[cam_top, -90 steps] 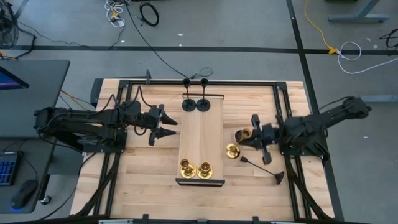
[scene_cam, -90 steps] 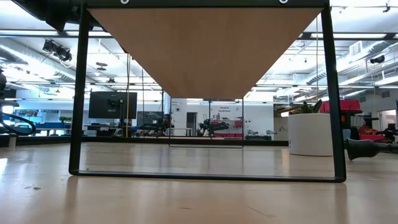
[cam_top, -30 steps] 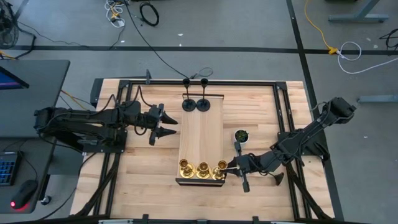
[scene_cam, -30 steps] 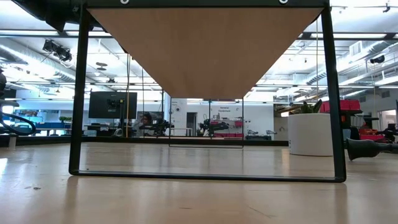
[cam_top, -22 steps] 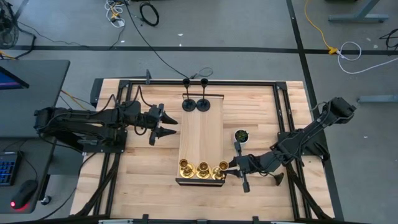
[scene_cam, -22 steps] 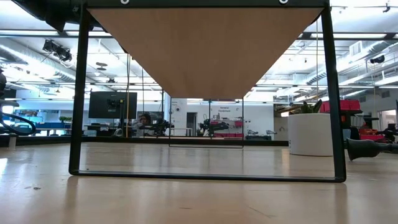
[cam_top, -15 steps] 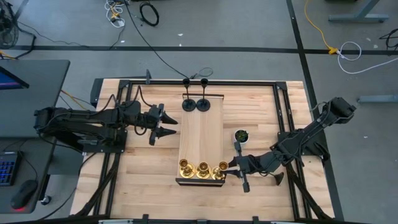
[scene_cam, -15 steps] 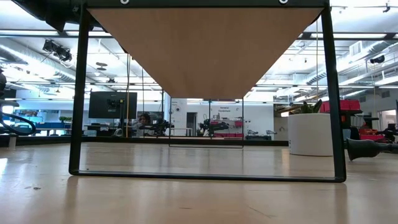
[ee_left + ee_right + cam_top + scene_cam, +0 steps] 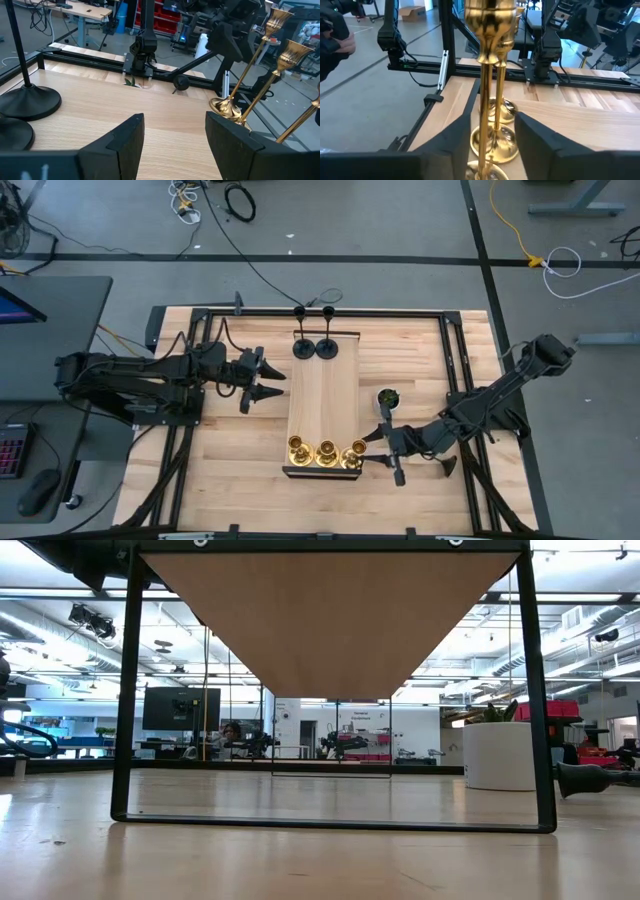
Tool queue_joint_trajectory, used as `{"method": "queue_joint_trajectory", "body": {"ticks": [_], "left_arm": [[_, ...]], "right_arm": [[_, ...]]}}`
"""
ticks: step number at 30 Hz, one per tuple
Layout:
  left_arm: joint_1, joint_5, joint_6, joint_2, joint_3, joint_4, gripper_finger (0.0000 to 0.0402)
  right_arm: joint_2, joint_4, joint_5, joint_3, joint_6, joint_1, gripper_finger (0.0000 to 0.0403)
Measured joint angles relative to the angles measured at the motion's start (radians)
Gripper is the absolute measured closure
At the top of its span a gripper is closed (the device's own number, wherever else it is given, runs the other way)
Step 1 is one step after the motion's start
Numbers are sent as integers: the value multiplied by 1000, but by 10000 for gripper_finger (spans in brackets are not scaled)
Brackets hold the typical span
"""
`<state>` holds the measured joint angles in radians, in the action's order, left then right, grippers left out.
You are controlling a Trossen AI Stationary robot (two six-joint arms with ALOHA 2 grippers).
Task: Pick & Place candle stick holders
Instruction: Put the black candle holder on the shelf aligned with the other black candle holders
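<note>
Right gripper (image 9: 372, 448) jaws open around third shiny brass-gold candle stick holder (image 9: 357, 449), lower centre; retreat straight, avoid tipping. Left gripper (image 9: 262, 380) jaws open, idle.

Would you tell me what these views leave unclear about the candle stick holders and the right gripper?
- High view: whether the right gripper has let go of the third brass holder; too small to tell.
- Right wrist view: that holder's base sits partly behind the fingers.
- Low view: the raised board shows only its underside; nothing on top is visible.

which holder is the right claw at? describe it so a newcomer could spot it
Find the raised wooden board mid-table. Three brass holders stand along its near end; it's the rightmost one, nearest the white pot. Only it has the right claw alongside.
</note>
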<state>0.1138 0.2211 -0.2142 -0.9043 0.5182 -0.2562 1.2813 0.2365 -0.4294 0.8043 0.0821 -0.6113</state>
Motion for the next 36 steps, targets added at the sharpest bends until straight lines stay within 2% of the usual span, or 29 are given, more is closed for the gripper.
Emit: {"method": "queue_joint_trajectory", "body": {"ticks": [7, 17, 20, 26, 36], "left_arm": [[0, 0, 0, 0, 0, 0, 191], [0, 0, -2, 0, 0, 0, 191], [0, 0, -1, 0, 0, 0, 191], [0, 0, 0, 0, 0, 0, 191], [0, 0, 1, 0, 0, 0, 191]], "right_arm": [[-58, -139, -31, 0, 12, 0, 210], [-173, -406, -48, 0, 155, 0, 227], [-204, -497, -15, 0, 225, 0, 238], [-222, -691, 126, 0, 389, 0, 255], [-221, -1031, 243, 0, 771, 1, 258]]}}
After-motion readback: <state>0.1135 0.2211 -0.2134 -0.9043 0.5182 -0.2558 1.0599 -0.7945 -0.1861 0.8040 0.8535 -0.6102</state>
